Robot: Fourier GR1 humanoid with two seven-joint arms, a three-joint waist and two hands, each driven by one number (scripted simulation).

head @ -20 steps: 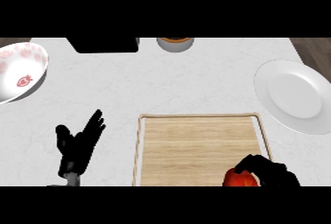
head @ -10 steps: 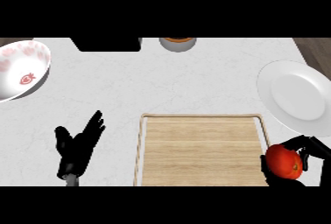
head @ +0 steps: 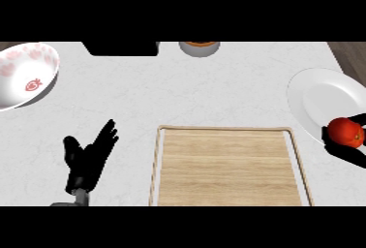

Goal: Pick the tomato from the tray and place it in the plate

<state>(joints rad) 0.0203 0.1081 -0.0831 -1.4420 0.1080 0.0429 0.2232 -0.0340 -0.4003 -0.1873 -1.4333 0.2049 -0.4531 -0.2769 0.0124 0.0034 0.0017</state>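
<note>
The round red tomato [head: 345, 131] sat at the right edge of the frame, over the lower rim of the round white plate [head: 314, 99]. The black right hand [head: 350, 151] curled round it from below, apparently gripping it, though mostly out of frame. The rectangular wooden tray [head: 229, 169] lay at lower centre. The left hand [head: 87, 160] hovered lower left, fingers straight, above the white tabletop [head: 178, 92].
</note>
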